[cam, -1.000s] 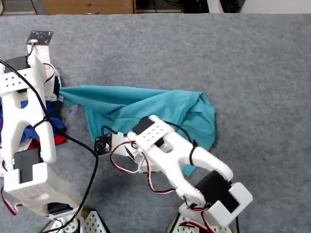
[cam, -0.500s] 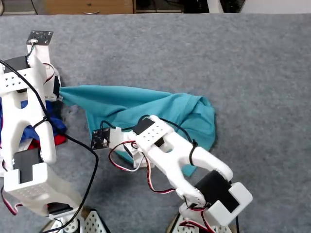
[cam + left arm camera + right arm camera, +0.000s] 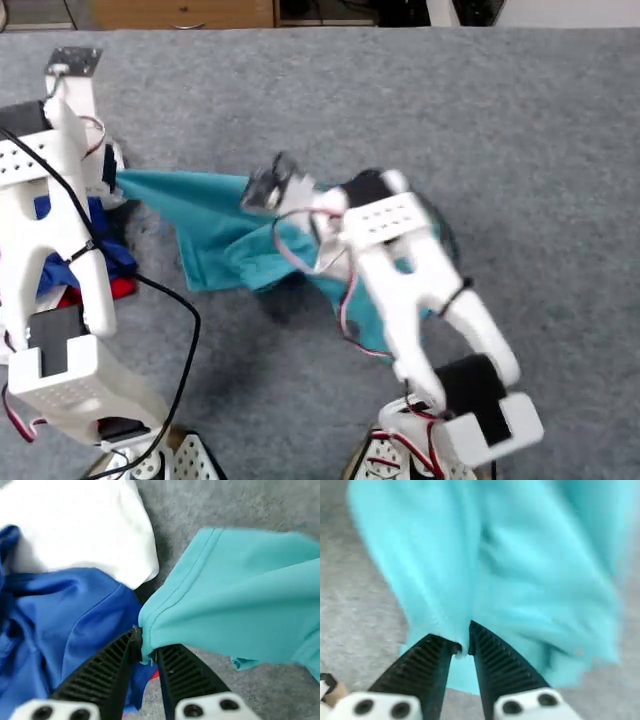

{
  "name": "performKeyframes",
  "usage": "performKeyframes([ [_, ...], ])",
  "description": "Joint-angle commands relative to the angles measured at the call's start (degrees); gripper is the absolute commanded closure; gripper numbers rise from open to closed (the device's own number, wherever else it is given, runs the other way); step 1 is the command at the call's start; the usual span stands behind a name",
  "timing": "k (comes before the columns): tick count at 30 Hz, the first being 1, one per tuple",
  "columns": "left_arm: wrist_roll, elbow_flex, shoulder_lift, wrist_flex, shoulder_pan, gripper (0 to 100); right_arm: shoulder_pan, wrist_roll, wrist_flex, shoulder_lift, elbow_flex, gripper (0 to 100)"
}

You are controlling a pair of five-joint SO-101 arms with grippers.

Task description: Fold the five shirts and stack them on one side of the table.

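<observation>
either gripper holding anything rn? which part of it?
Both hold the teal shirt. The left gripper pinches a hemmed corner, and the right gripper pinches a bunched fold of the cloth.

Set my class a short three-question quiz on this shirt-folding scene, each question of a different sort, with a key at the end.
1. True or false: the left gripper and the right gripper are each shut on the teal shirt.
2. In the left wrist view, which shirt lies right beside the white shirt? A. blue shirt B. yellow shirt C. black shirt
3. Fill in: the table has a ____ covering.
Key: 1 true; 2 A; 3 grey.
</observation>
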Motion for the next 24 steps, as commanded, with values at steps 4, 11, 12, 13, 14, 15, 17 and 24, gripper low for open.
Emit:
performKeyframes([
  [4,4.04,-21.36,-0.84,9.05,5.27,98,8.22,-0.09,6.77,-9.98,-13.41,99.7],
  [11,8.35,-36.75,-5.93,9.05,9.58,98,20.09,0.0,8.97,-19.3,-27.03,99.7],
  [12,8.35,-38.86,-6.9,9.05,10.81,98,21.93,0.09,8.97,-20.09,-29.49,99.7],
  [13,8.35,-40.97,-7.78,9.05,12.04,98,23.6,0.88,9.05,-20.88,-31.87,99.7],
  [14,8.35,-42.99,-8.75,9.05,13.54,98,25.19,1.76,9.05,-21.58,-34.24,99.7],
  [15,8.53,-45.01,-9.63,9.05,14.95,98,26.77,2.37,8.79,-22.29,-36.53,99.7],
  [17,8.44,-48.62,-10.86,9.05,17.49,98,29.32,3.34,8.62,-23.25,-41.36,99.7],
  [24,8.09,-60.13,-14.37,8.97,20.04,98,37.49,5.71,9.05,-24.04,-58.77,99.7],
])
